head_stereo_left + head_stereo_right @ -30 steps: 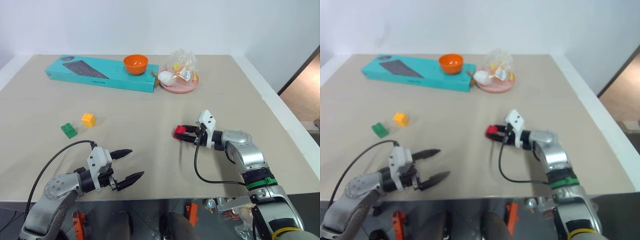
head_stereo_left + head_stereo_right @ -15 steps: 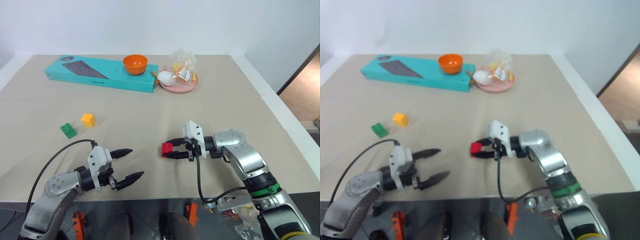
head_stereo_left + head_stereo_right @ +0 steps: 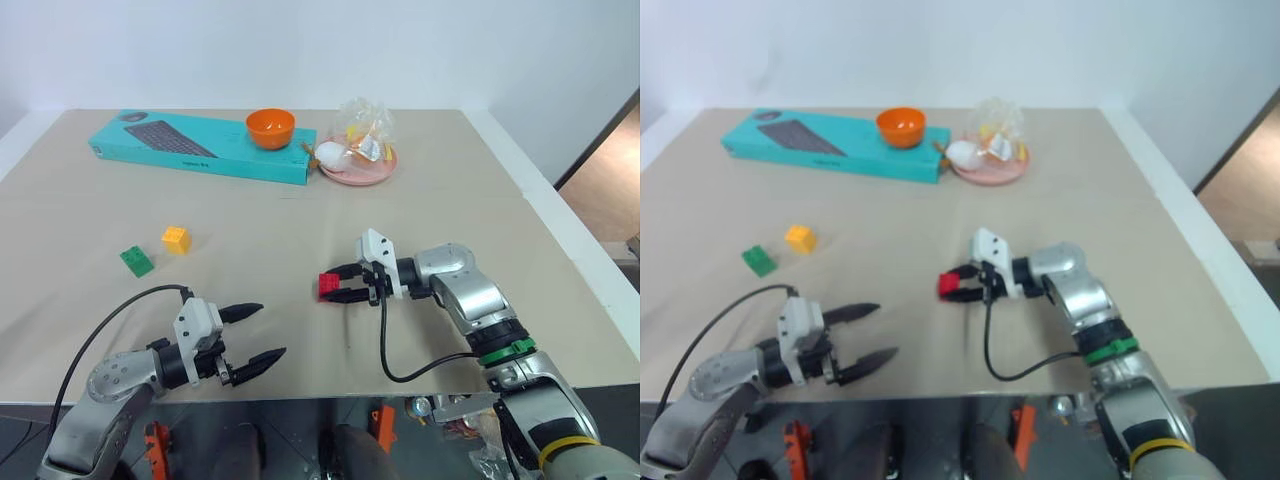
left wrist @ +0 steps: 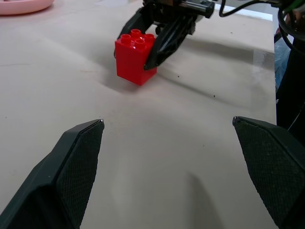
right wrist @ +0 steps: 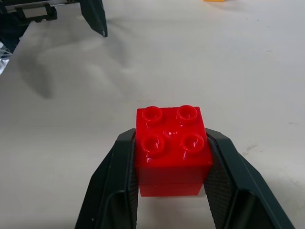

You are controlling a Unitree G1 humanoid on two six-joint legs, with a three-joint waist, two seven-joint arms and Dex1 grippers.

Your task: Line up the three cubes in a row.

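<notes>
The red cube (image 3: 329, 285) sits studs-up between the black fingers of my right gripper (image 3: 337, 284), which is shut on it near the middle of the table; the wrist views show the red cube (image 5: 172, 149) clamped on both sides and the red cube (image 4: 135, 54) low over the table. The yellow cube (image 3: 176, 239) and the green cube (image 3: 138, 261) lie close together at the left. My left gripper (image 3: 254, 334) hovers open near the front edge, nothing between its fingers.
A teal keyboard box (image 3: 200, 146) lies along the back with an orange bowl (image 3: 271, 127) on it. Beside it stands a pink plate (image 3: 362, 171) with a plastic bag and an egg-like thing. The table edge (image 3: 560, 250) runs along the right.
My right gripper has carried the red cube leftward, toward the middle of the table, and its wrist has swung to point left. The left gripper has stayed put.
</notes>
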